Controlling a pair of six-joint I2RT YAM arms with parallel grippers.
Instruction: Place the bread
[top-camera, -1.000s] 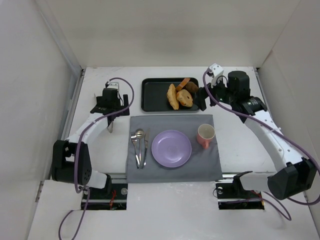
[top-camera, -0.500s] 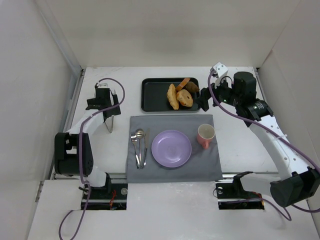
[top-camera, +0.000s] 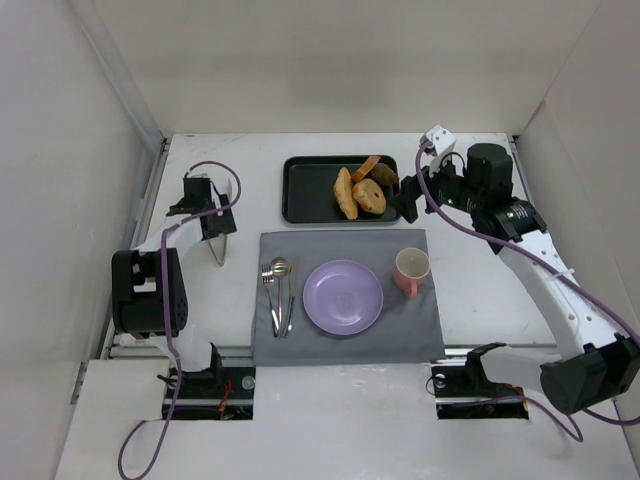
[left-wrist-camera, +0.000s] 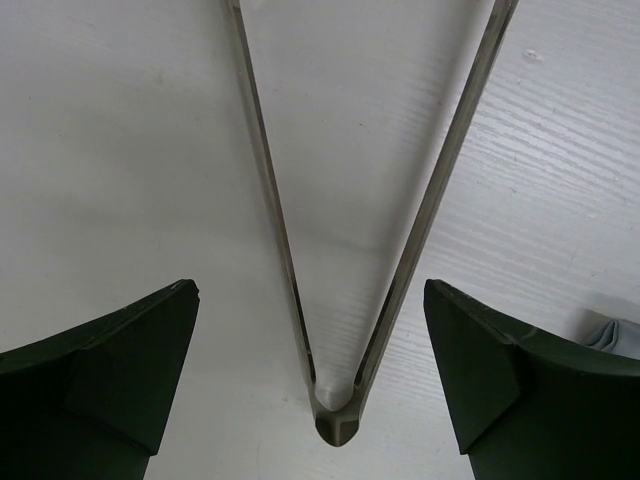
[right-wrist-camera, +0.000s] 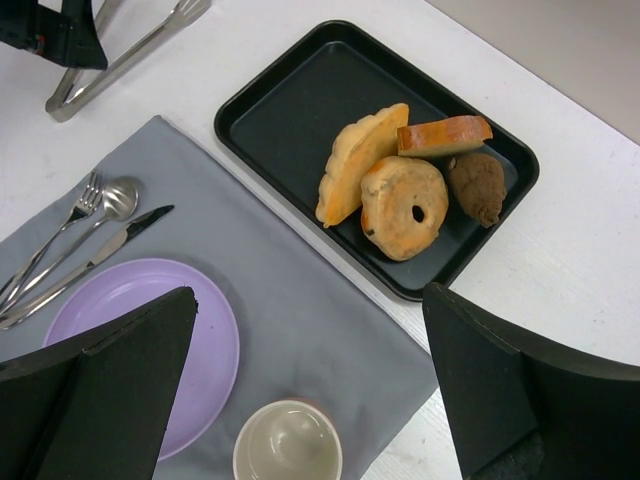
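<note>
The bread (top-camera: 345, 193) is an elongated golden-yellow piece lying in the black tray (top-camera: 305, 190), beside a ring-shaped bagel (top-camera: 369, 196), a dark brown chunk (top-camera: 385, 176) and an orange slice (top-camera: 366, 166). In the right wrist view the bread (right-wrist-camera: 360, 160) lies left of the bagel (right-wrist-camera: 403, 207). My right gripper (top-camera: 408, 198) hangs open and empty at the tray's right end, above the cloth in its own view (right-wrist-camera: 310, 400). My left gripper (top-camera: 214, 232) is open, its jaws either side of the hinge of metal tongs (left-wrist-camera: 335, 425) lying on the table, not touching them.
A purple plate (top-camera: 343, 297) sits on a grey cloth (top-camera: 420, 335), with a pink cup (top-camera: 411, 271) to its right and a fork, spoon and knife (top-camera: 279, 290) to its left. The tongs (right-wrist-camera: 120, 60) lie left of the cloth. White walls enclose the table.
My left arm has swung left and back, coming over the tongs. My right arm shifted slightly right a second ago and has since held still. The bread has not moved.
</note>
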